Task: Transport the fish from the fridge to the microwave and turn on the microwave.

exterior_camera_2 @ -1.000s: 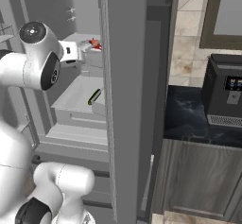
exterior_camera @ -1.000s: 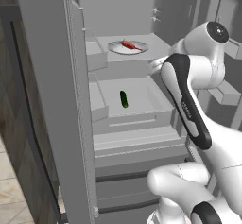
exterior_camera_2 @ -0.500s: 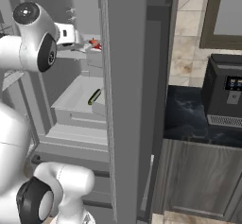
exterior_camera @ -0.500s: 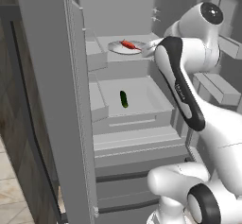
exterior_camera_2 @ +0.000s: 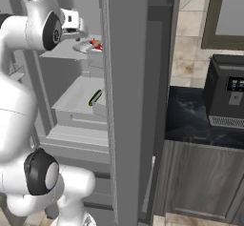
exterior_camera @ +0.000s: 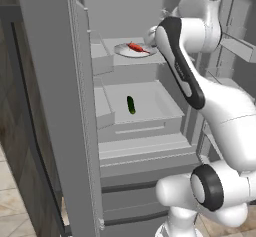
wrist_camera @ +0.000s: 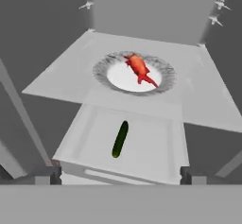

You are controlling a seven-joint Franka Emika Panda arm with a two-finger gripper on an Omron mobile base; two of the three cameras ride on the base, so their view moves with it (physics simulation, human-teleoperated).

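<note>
Left base view: the fridge [exterior_camera: 60,106] stands open, and the fish [exterior_camera: 135,46] lies on a white plate [exterior_camera: 125,52] on the upper shelf [exterior_camera: 135,63]. Below it a dark green cucumber [exterior_camera: 131,104] rests in a shallow tray [exterior_camera: 150,106]. The white arm [exterior_camera: 182,66] reaches up toward the shelf, its end just beside the plate.

Right base view: the fish [exterior_camera_2: 96,44] shows red on the plate [exterior_camera_2: 86,47], past the fridge door's edge [exterior_camera_2: 128,101]. The cucumber [exterior_camera_2: 95,97] lies in the tray beneath. A black coffee machine [exterior_camera_2: 226,94] stands on the dark tabletop [exterior_camera_2: 190,120] to the right.

Hand view: the pincer [wrist_camera: 121,176] is spread wide and holds nothing; its fingertips [wrist_camera: 47,175] sit well apart at the bottom. The fish [wrist_camera: 138,67] lies on the plate [wrist_camera: 118,76] ahead, the cucumber [wrist_camera: 120,139] nearer.
</note>
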